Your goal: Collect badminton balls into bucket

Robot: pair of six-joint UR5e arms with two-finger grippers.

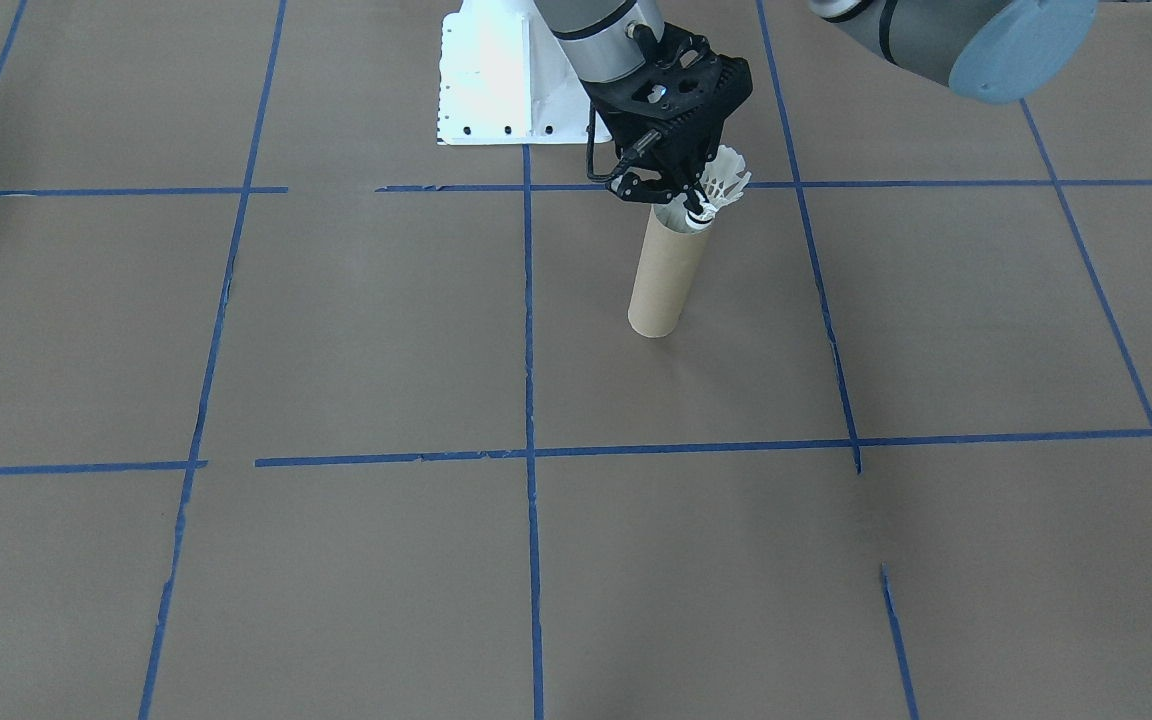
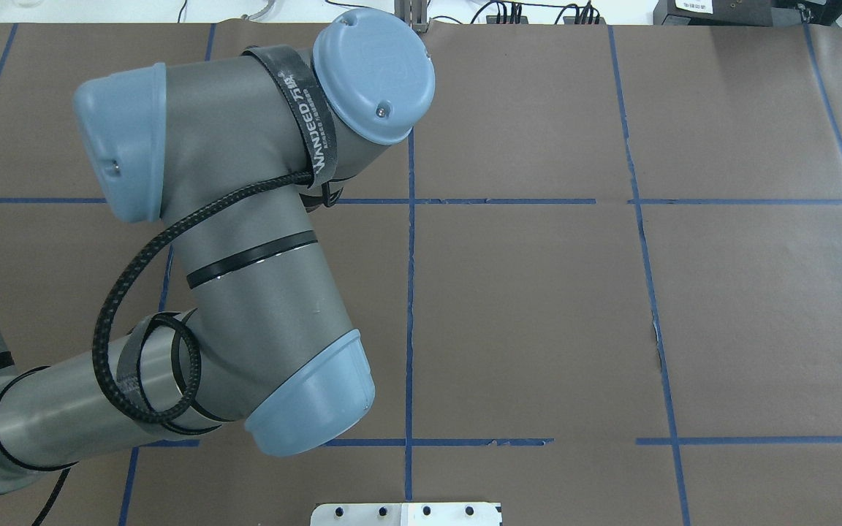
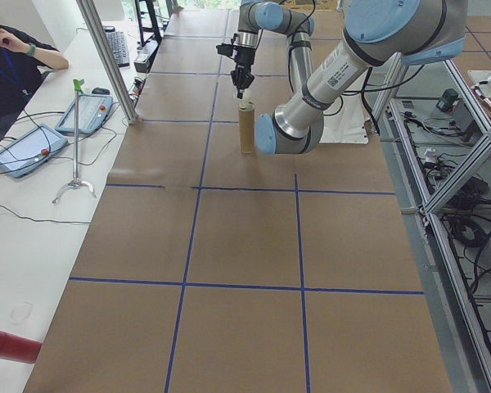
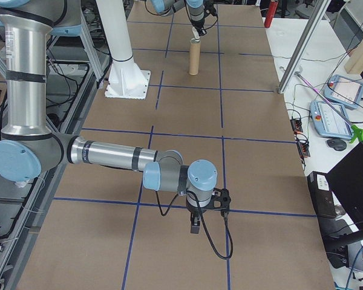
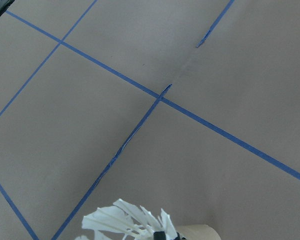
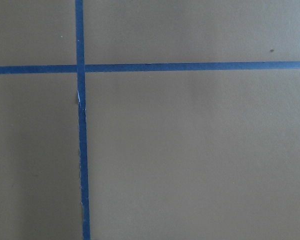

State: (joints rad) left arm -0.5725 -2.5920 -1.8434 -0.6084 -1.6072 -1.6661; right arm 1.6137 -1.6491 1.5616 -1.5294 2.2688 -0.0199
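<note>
The bucket (image 1: pixel 664 280) is a tall tan cardboard tube standing upright near the robot base, also seen as the bucket (image 3: pixel 245 129) and the bucket (image 4: pixel 194 58). My left gripper (image 1: pixel 688 200) hangs right over its mouth, shut on a white badminton ball (image 1: pixel 724 178). The ball is tilted, cork tip down at the tube's rim and skirt up to one side. In the left wrist view the badminton ball (image 5: pixel 125 222) and the bucket rim (image 5: pixel 200 232) show at the bottom edge. My right gripper (image 4: pixel 194 226) hovers high over bare table far from the tube; I cannot tell its state.
The white robot base (image 1: pixel 496 80) stands just behind the tube. In the overhead view the left arm (image 2: pixel 245 256) hides the tube. A person (image 3: pixel 8 65) sits at a side table with tablets, and a red cylinder (image 3: pixel 8 345) lies there.
</note>
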